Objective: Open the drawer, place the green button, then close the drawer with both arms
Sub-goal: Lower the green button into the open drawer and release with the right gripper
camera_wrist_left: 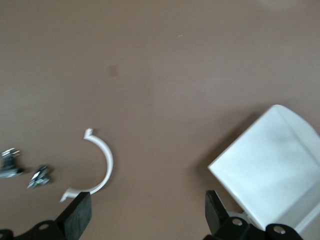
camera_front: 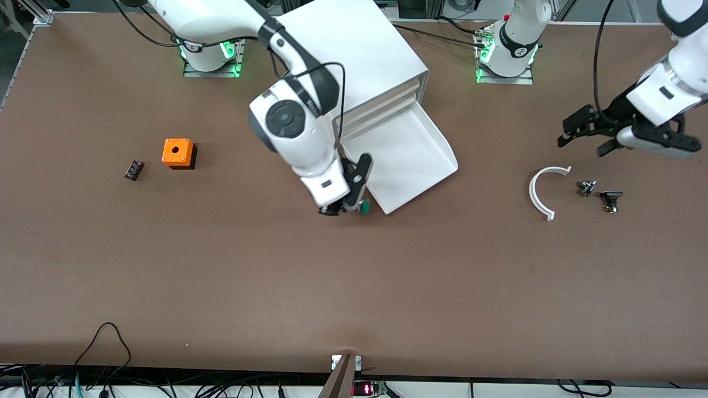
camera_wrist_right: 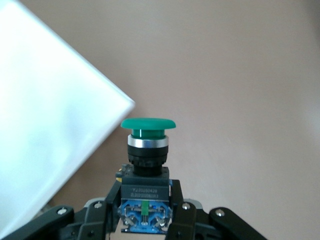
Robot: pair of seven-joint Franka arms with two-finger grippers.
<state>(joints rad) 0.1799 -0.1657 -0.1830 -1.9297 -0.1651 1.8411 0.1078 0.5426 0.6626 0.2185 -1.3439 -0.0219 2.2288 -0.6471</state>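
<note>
Toward the right arm's end of the table, at about nine o'clock in the front view: a small black part (camera_front: pixel 133 169), and just beside it, at its two o'clock, an orange cube (camera_front: pixel 177 152) with a hole on top.

Near the middle: the right gripper (camera_front: pixel 347 209), clenched on the button (camera_front: pixel 364 207) by its dark body, green cap pointing away from the wrist (fingers (camera_wrist_right: pixel 185 216) pressed to either side of the blue base). Hangs well above bare table just off the front corner of the drawer (camera_front: pixel 412 152).

At twelve o'clock from that: the white cabinet (camera_front: pixel 354 50), lowest drawer standing open, tray bare.

Toward the left arm's end, at three o'clock from the drawer: a white curved strip (camera_front: pixel 537 190), then two small dark parts (camera_front: pixel 586 188) lying close together.

At one o'clock from those: the left gripper (camera_front: pixel 583 142), released with jaws spread wide, up over the table near the curved strip, still moving.
</note>
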